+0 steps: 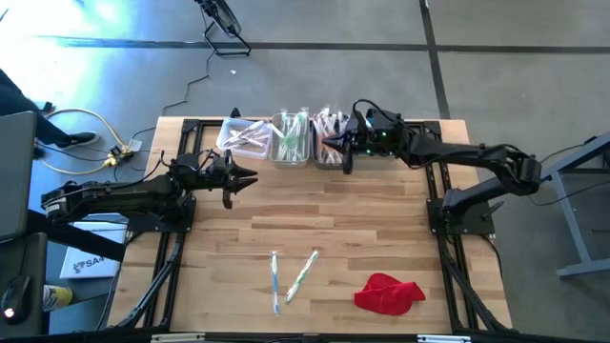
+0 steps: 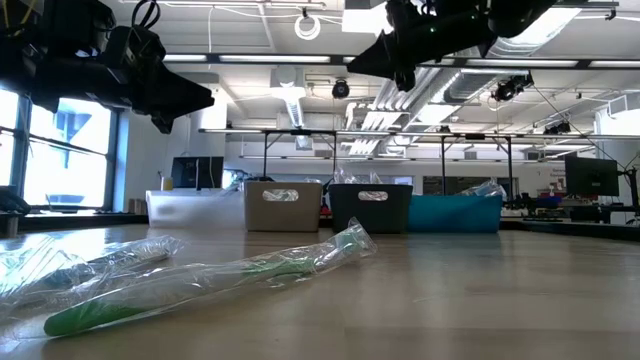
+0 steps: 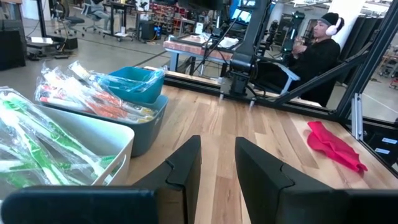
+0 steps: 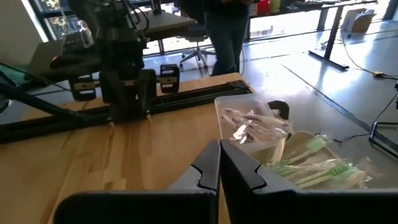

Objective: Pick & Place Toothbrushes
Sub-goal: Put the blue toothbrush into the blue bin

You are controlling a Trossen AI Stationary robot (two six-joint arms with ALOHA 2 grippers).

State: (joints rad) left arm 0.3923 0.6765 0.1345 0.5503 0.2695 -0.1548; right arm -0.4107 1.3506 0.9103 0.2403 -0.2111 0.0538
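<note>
Two wrapped toothbrushes lie flat on the wood near the table's front edge, a blue-and-white one (image 1: 275,281) and a green one (image 1: 302,274) (image 2: 200,285). More wrapped toothbrushes fill the white bin (image 1: 243,136), the beige bin (image 1: 293,139) and the grey bin (image 1: 329,133) along the far edge. My right gripper (image 1: 345,154) (image 4: 219,167) hovers shut above the grey bin's near side, with nothing between its fingers. My left gripper (image 1: 250,178) (image 3: 217,163) stands open and empty in front of the white bin, pointing level.
A blue bin (image 2: 455,212) stands at the right end of the bin row, mostly under my right arm in the high view. A red cloth (image 1: 389,293) lies near the front right. Bare wood spans the table's middle. A seated person (image 3: 314,53) shows beyond the table.
</note>
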